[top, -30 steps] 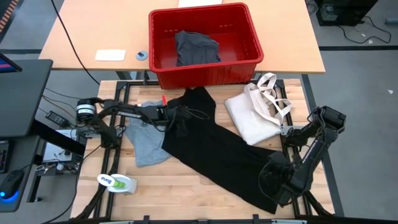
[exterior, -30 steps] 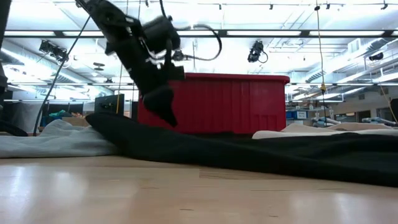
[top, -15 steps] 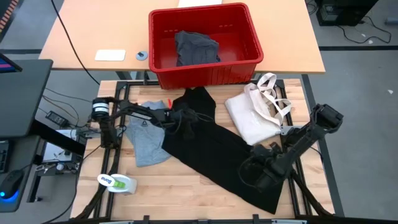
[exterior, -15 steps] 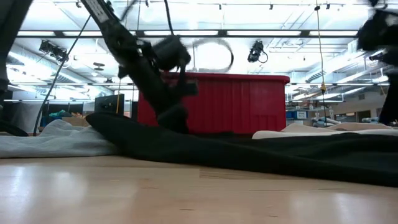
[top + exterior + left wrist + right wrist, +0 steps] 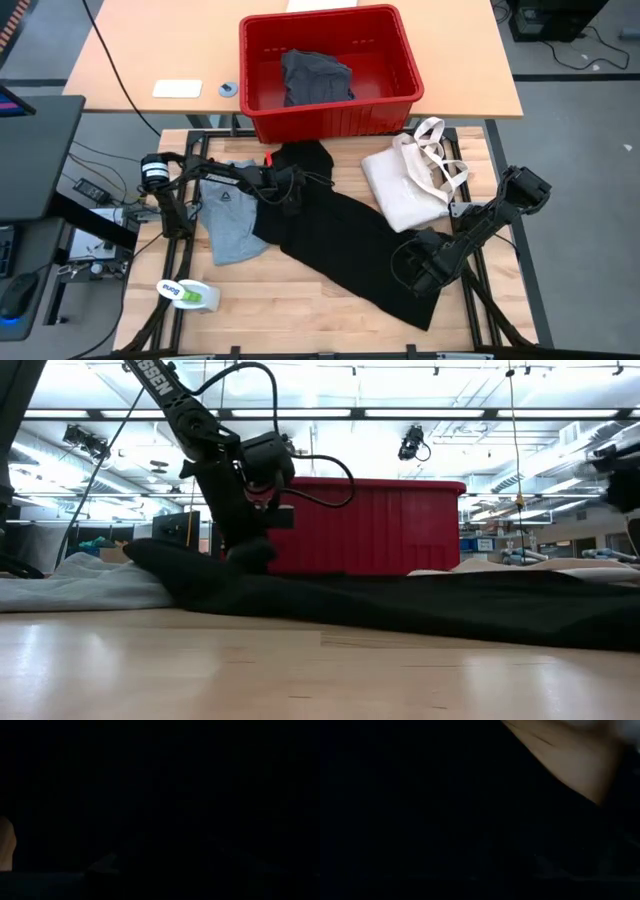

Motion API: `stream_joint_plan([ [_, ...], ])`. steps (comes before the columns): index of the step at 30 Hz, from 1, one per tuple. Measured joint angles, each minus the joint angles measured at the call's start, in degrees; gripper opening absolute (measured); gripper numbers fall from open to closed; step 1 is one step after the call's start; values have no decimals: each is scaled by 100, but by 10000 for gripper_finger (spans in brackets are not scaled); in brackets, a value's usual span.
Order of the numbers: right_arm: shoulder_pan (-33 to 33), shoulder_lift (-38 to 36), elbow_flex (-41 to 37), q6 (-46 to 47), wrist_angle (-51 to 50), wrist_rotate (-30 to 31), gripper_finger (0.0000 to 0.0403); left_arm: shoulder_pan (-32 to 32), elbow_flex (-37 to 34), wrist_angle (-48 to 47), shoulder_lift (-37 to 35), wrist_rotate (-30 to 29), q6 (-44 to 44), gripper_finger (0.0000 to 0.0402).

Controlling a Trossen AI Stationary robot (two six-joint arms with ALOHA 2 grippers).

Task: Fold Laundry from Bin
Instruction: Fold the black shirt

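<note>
Now both grippers sit down on the black garment (image 5: 340, 245), spread diagonally across the table below the red bin (image 5: 330, 60). Left gripper (image 5: 290, 190) at its upper end, right gripper (image 5: 420, 275) near its lower end; the left is part open, the right nearly closed; cannot tell either's grip.

2 dark jointed arms, the left arm (image 5: 215, 460) with looping black cables and seemingly white lettering.
</note>
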Motion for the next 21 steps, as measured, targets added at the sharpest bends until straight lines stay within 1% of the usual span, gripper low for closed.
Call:
stream_joint_plan([
  [2, 45, 2, 140, 148, -604, -379, 45, -2, 0, -86, -74, 10, -5, 192],
  [4, 113, 2, 455, 220, -1007, -326, 41, -29, -5, -124, -109, 16, -2, 192],
  [7, 288, -12, 1040, 446, -1951, 111, 39, -61, -11, -187, -174, 16, 17, 192],
  [10, 564, -33, 1632, 783, -2647, 572, 39, -121, -13, -205, -248, 27, 28, 192],
  [13, 836, -97, 1934, 695, -2465, 1427, 40, -279, -11, -108, -379, 151, 160, 192],
  [15, 948, -101, 1985, 483, -2169, 1747, 40, -465, -9, 115, -481, 277, 412, 192],
  [17, 1028, -100, 1923, 201, -1818, 1784, 41, -686, -6, 467, -562, 296, 754, 192],
  [21, 1174, -96, 1734, 180, -1604, 1729, 53, -1261, 7, 1320, -580, 372, 1225, 192],
])
